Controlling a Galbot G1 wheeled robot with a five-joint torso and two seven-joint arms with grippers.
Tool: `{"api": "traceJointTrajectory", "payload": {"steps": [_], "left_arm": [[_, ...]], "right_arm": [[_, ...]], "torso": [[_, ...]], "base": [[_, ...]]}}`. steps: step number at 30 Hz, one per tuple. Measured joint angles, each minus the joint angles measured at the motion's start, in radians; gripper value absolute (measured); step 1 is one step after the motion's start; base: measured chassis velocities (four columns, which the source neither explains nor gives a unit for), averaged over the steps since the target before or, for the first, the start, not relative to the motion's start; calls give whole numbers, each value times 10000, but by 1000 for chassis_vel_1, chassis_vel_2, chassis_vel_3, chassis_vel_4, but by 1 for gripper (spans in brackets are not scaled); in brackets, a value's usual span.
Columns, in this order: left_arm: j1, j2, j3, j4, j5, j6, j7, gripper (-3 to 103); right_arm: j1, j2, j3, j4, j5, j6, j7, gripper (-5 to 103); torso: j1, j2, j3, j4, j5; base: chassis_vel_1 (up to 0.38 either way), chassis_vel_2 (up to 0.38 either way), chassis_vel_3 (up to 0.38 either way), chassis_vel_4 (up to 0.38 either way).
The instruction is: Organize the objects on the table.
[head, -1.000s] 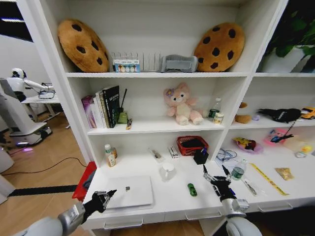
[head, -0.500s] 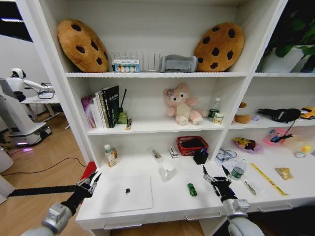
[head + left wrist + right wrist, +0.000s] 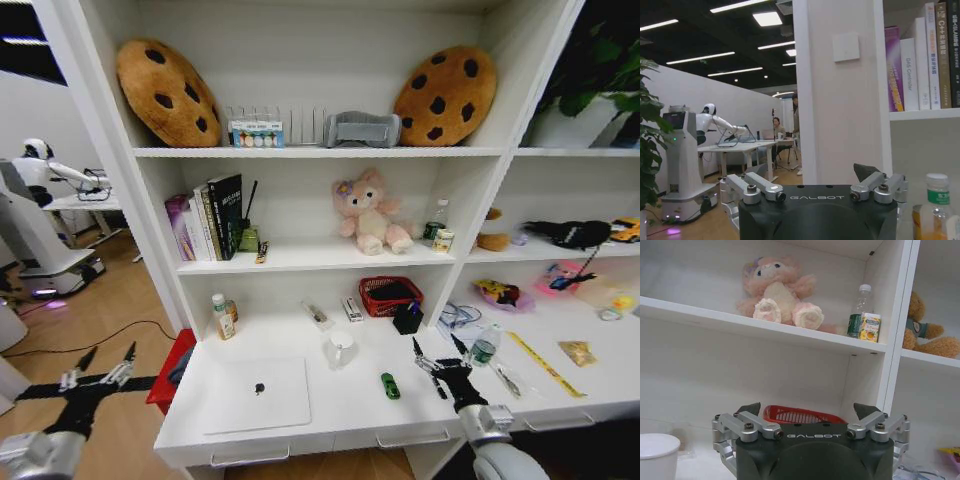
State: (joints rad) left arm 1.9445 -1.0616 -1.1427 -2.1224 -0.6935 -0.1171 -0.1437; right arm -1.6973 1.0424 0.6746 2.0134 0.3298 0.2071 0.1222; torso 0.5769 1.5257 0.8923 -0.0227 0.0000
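Now the left gripper (image 3: pixel 100 366) has pulled back off the white worktop (image 3: pixel 330 405) and hangs out over the wooden floor, fingers spread apart and holding nothing; half a second ago it was at the worktop's left edge, and a second ago over the closed silver laptop (image 3: pixel 258 392). That laptop lies flat, well clear of those fingers, so the left arm's part there looks finished. The right gripper (image 3: pixel 437 358) has hardly moved, poised over the worktop with fingers apart and empty. The tiny green toy car (image 3: pixel 390 385) sits just beside them toward the laptop, a thin dark pen (image 3: pixel 506 381) near on the other side; both remain to sort
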Motion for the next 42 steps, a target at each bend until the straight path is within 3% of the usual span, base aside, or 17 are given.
{"api": "traceJointTrajectory", "payload": {"steps": [3, 20, 23, 33, 42], "left_arm": [[109, -5, -278, 26, -242, -82, 0, 100], [225, -1, -356, -28, -340, -128, 1, 100], [228, 15, -340, -36, -326, -116, 3, 100], [229, 26, -326, -44, -315, -108, 3, 100], [230, 34, -317, -45, -304, -99, 8, 100]], "right_arm": [[-27, -53, -2, 89, 58, 9, -10, 100], [-278, 171, -175, 265, -169, 48, -29, 100], [-705, 608, -500, -144, -730, 160, -76, 100], [-484, 758, -1175, -1336, -539, 161, -83, 100], [705, 838, -2152, -2144, -397, -498, -93, 100]], "torso": [[0, 0, 0, 0, 0], [0, 0, 0, 1, -1], [0, 0, 0, 0, -1], [0, 0, 0, 0, -1], [0, 0, 1, 1, 0]], "base": [[0, 0, 0, 0], [0, 0, 0, 0], [0, 0, 0, 0], [0, 0, 0, 0], [0, 0, 0, 0]]}}
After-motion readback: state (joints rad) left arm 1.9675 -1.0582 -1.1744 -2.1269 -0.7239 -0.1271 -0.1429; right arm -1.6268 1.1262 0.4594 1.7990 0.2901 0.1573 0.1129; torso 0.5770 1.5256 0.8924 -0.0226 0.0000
